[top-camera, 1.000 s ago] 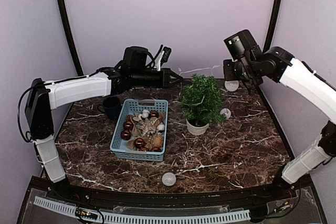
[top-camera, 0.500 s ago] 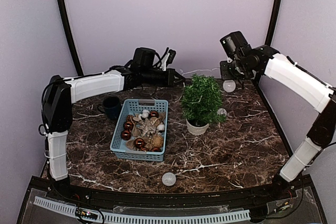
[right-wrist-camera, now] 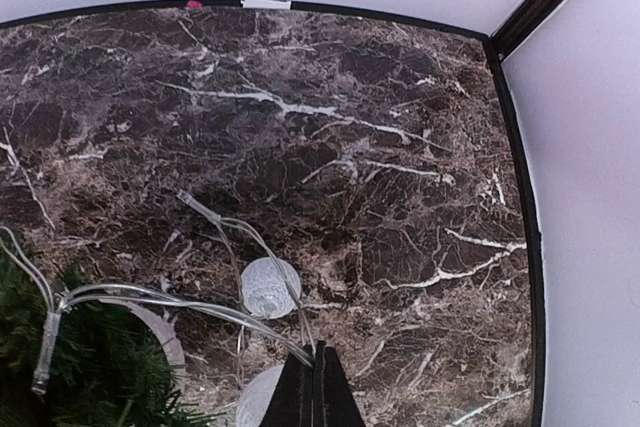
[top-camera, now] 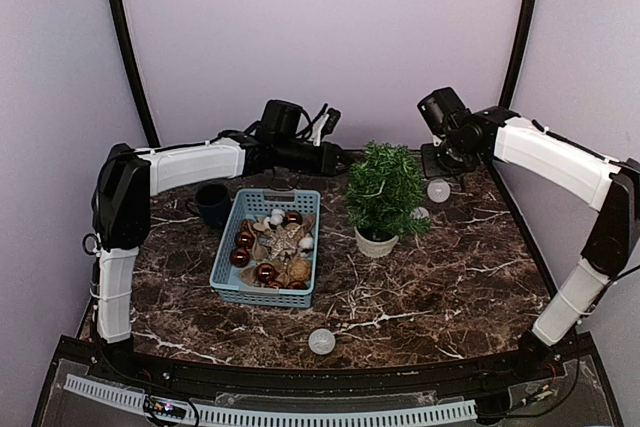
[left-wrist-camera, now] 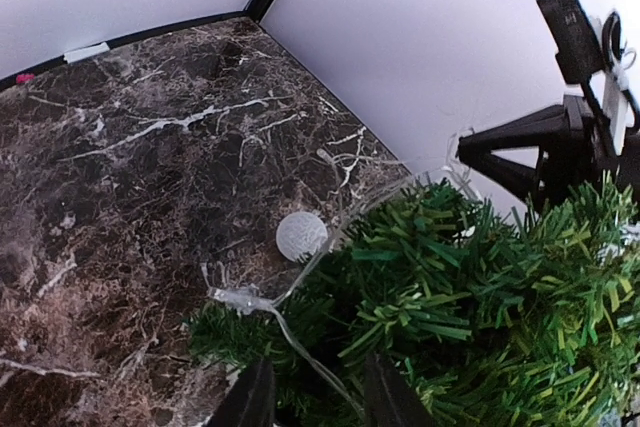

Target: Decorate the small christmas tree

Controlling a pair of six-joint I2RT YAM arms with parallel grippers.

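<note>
The small christmas tree (top-camera: 383, 190) stands upright in its white pot, mid-surface, just right of the blue basket (top-camera: 262, 297). The left jaws hang parted close over its far-left crown, with a clear light string (left-wrist-camera: 237, 298) running between them. This arm is the nearer. The right jaws are shut and seem to pinch the same string at the tree's far right, over bare surface (right-wrist-camera: 330, 97).

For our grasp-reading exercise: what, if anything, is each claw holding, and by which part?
Right claw pinches the light string by its clear wire. Left claw stands open, holding nothing; the wire merely runs between its fingers.
</note>
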